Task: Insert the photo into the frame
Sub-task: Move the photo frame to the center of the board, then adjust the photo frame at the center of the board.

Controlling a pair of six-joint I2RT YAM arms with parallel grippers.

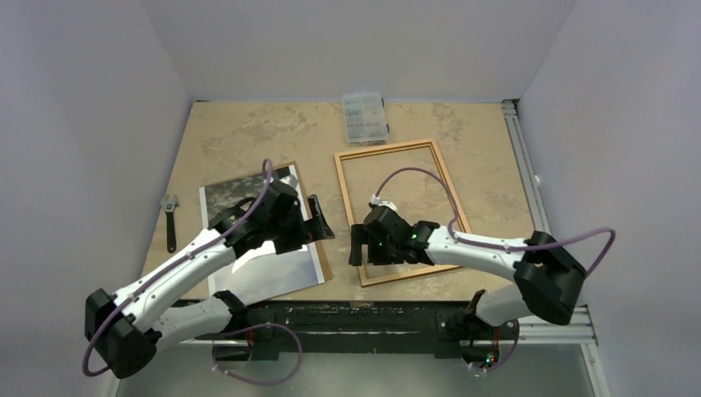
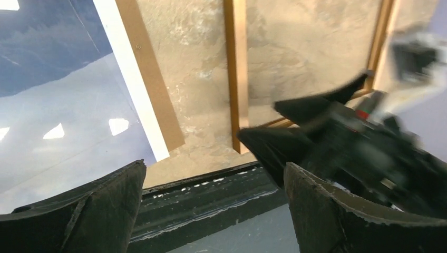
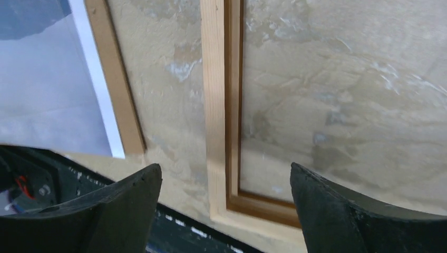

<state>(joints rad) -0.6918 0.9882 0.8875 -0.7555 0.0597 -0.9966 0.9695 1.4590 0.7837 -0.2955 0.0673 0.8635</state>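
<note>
The photo point(image 1: 281, 269) lies face up at the left on a brown backing board point(image 1: 326, 266), partly hidden by my left arm. The frame point(image 1: 385, 149) lies flat to its right with bare table between them. My left gripper point(image 1: 319, 219) is open and empty, above the photo's right edge. My right gripper point(image 1: 357, 245) is open and empty, above the frame's near left corner. The left wrist view shows the photo point(image 2: 52, 105), the board strip point(image 2: 150, 79), the frame rail point(image 2: 235, 68) and the open gripper point(image 2: 216, 179). The right wrist view shows the frame corner point(image 3: 216, 105) between its open gripper point(image 3: 225, 179).
A small clear compartment box point(image 1: 364, 116) stands at the back, just beyond the frame. A black wrench point(image 1: 169, 219) lies at the table's left edge. The black front rail point(image 1: 364, 310) runs close under both grippers. The two grippers are near each other.
</note>
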